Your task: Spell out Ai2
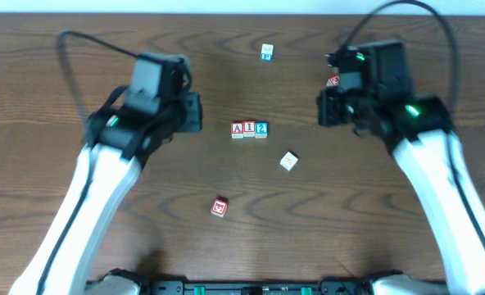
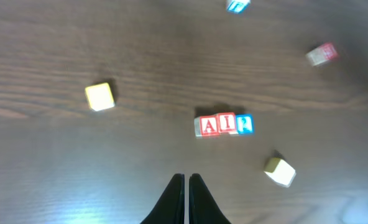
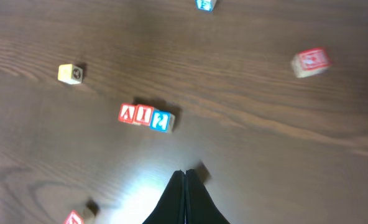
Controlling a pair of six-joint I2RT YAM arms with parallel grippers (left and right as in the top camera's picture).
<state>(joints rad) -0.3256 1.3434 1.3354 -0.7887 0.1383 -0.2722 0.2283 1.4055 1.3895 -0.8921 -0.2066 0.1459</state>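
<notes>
The red "A" cube, the red "I" cube and the blue "2" cube stand touching in a row at the table's middle, reading "AI2" from left to right. The row also shows in the left wrist view, "A", "I", "2", and in the right wrist view, "A", "I", "2". My left gripper is shut and empty, apart from the row on its right. My right gripper is shut and empty, to the row's right.
A teal-marked cube lies at the back. A red-marked cube lies by the right gripper and another lies in front of the row. A pale cube lies front right of the row. A yellow cube lies left of the row.
</notes>
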